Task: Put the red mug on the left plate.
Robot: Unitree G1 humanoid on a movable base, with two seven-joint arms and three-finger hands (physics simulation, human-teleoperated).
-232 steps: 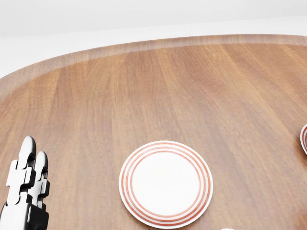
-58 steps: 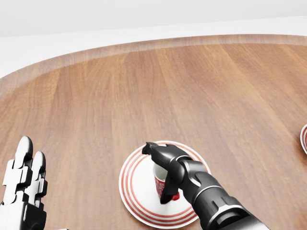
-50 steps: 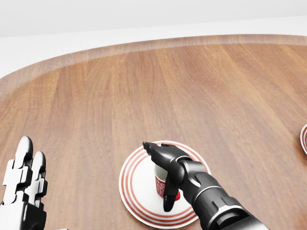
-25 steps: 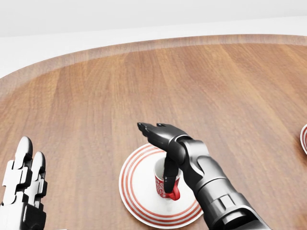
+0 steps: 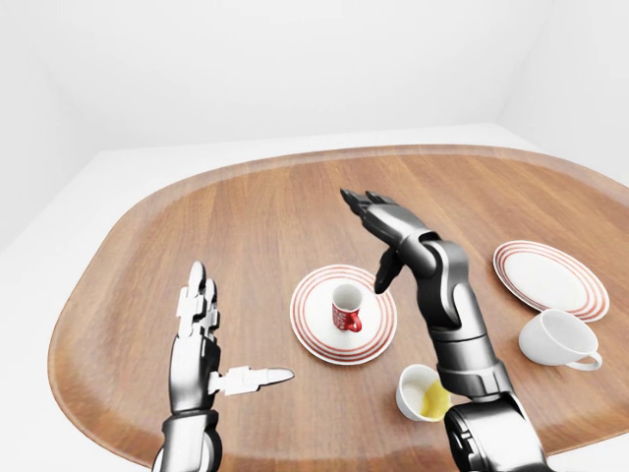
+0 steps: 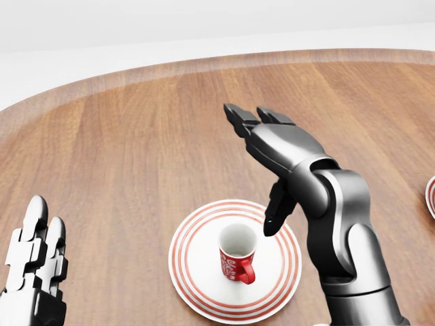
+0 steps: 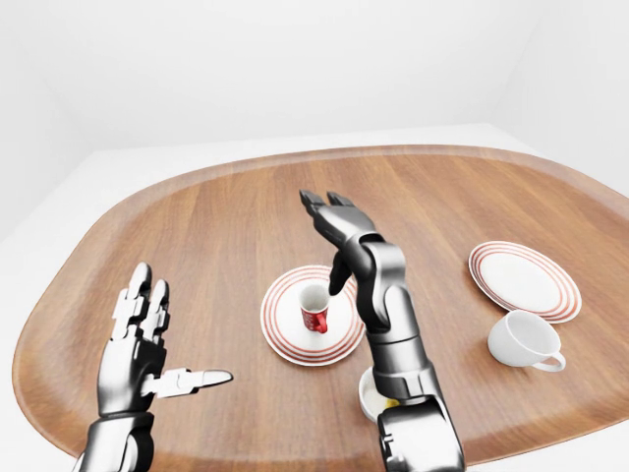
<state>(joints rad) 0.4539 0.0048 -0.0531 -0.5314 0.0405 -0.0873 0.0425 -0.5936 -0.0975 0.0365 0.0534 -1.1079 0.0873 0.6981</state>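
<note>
White walls surround the rounded wooden table (image 5: 246, 226). On it, the red mug (image 6: 237, 255) stands upright on the left plate (image 6: 197, 272), handle toward the near edge. Its pale lettering is too small to read. Raised above and just beyond the mug, the right hand (image 6: 272, 146) is spread wide, holding nothing. Well to the left, the left hand (image 5: 201, 329) hovers open and empty.

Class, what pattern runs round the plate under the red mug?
Concentric red rings on white round the plate; head view shows them best.
</note>
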